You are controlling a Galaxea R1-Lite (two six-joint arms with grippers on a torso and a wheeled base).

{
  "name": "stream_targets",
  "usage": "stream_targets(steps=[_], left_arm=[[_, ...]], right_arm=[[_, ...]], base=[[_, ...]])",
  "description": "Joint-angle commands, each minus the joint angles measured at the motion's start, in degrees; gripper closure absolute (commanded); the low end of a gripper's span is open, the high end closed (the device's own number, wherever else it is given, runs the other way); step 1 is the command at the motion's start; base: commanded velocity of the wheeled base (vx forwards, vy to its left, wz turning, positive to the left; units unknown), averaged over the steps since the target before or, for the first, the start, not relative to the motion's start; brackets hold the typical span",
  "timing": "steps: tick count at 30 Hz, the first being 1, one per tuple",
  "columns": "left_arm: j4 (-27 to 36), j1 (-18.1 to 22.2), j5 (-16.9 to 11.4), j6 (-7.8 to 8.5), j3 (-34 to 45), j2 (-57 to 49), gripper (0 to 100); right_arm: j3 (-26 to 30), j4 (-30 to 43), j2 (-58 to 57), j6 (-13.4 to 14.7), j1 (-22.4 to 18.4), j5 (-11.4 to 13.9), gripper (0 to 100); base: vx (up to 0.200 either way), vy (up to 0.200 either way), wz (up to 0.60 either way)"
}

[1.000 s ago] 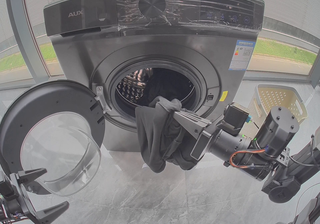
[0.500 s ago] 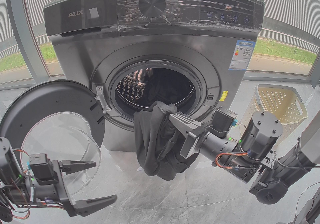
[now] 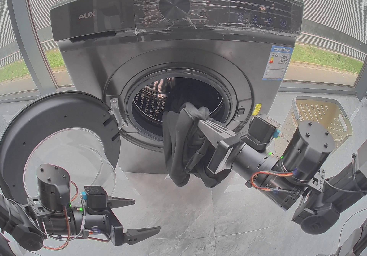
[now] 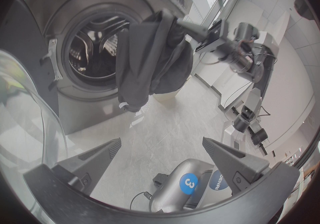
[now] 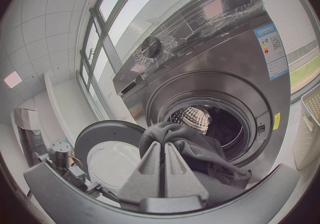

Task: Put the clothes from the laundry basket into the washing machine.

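Observation:
A dark grey garment (image 3: pixel 185 146) hangs in front of the washing machine's open drum mouth (image 3: pixel 177 102), pinched at its top by my right gripper (image 3: pixel 202 122), which is shut on it. In the right wrist view the garment (image 5: pixel 186 146) bunches over the shut gripper (image 5: pixel 161 149), with the drum (image 5: pixel 213 124) just beyond. My left gripper (image 3: pixel 143 216) is open low at the left, over the floor, holding nothing. The left wrist view shows its open fingers (image 4: pixel 100 154) and the hanging garment (image 4: pixel 150 64) ahead. The cream laundry basket (image 3: pixel 319 115) stands at the right of the machine.
The machine's round door (image 3: pixel 57 142) is swung open to the left, its glass bowl close behind my left arm. Grey tiled floor (image 3: pixel 198 214) spreads in front of the machine. A window wall runs behind it.
My right gripper has lifted the garment up and toward the drum mouth after a dip. My left arm has come in from the lower left corner, rightward over the floor.

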Motion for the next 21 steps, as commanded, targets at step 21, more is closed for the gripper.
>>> stream_targets(steps=[21], left_arm=[[-23.64,0.01,1.64,-0.97,-6.88,25.51,0]], right_arm=[[3.20,0.57,-4.61,-0.01,5.33,0.40,100]], base=[[0.000,0.000,0.00]])
